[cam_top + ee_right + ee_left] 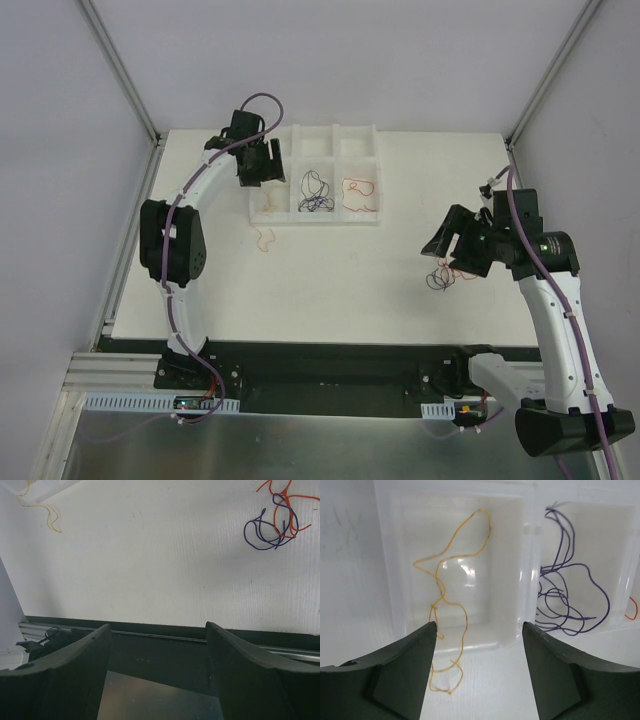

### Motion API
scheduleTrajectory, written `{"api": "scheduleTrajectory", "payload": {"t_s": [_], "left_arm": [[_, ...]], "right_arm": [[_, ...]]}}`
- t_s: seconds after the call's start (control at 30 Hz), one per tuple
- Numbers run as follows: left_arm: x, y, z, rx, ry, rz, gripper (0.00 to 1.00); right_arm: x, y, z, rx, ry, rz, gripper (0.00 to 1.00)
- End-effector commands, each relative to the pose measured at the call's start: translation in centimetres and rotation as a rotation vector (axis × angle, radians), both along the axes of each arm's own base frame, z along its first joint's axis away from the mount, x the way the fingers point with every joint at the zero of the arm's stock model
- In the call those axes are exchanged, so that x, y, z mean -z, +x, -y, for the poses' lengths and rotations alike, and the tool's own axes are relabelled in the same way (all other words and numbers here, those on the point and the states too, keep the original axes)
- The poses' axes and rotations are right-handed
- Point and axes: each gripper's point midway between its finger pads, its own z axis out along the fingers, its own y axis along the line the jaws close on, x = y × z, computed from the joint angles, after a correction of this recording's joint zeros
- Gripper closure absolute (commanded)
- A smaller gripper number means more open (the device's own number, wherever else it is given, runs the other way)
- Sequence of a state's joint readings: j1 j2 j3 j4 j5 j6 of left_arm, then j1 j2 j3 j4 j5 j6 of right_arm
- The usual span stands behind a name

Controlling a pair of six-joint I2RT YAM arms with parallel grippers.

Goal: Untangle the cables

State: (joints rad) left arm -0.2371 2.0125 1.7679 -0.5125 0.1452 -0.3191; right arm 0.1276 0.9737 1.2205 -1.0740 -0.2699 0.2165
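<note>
A small tangle (440,277) of red-orange and dark blue-purple cables lies on the white table at the right; it also shows at the upper right of the right wrist view (274,522). My right gripper (450,250) hangs open and empty high above it (157,627). My left gripper (260,172) is open and empty over the left cell of the white tray (330,220). In the left wrist view (479,630) a tan cable (442,597) runs from that cell over the rim onto the table. Purple cables (565,600) lie in the middle cell.
A red cable (358,187) lies in the tray's right cell. The tan cable's loose end (265,238) lies on the table in front of the tray. The tray's three back cells (340,140) hold nothing visible. The table's dark front edge (165,630) shows between the fingers in the right wrist view.
</note>
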Motion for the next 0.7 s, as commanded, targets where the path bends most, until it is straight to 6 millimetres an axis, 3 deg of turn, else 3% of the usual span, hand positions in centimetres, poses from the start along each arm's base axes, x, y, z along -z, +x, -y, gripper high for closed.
{"api": "scheduleTrajectory", "payload": {"t_s": [0.0,0.1,0.23,0.33,0.4,0.57,0.67], "left_arm": [[-3.2,-3.4,-1.5,-0.223,-0.029,-0.029,0.33],[-3.0,-6.6,-1.5,-0.354,-0.112,-0.106,0.34],[-1.4,-10.0,-3.3,-0.56,-0.156,-0.172,0.32],[-0.6,-10.2,-5.2,-0.668,-0.178,-0.187,0.24],[-0.1,-9.1,-5.7,-0.656,-0.218,-0.175,0.25],[2.2,-7.0,-6.6,-0.443,-0.122,-0.102,0.41],[2.6,-7.9,-5.9,-0.512,-0.262,-0.189,0.46]], "right_arm": [[-0.3,0.3,0.0,0.008,0.008,0.01,0.23],[-0.2,0.4,0.0,0.009,0.009,0.01,0.23],[-0.2,0.5,-0.1,0.006,0.008,0.011,0.23],[-0.2,0.7,-0.2,0.001,0.011,0.007,0.23],[-0.1,0.7,-0.2,-0.002,0.015,0.006,0.23],[-0.3,0.5,-0.2,-0.007,0.011,0.016,0.23],[-0.3,0.3,0.1,-0.004,-0.004,0.017,0.23]]}}
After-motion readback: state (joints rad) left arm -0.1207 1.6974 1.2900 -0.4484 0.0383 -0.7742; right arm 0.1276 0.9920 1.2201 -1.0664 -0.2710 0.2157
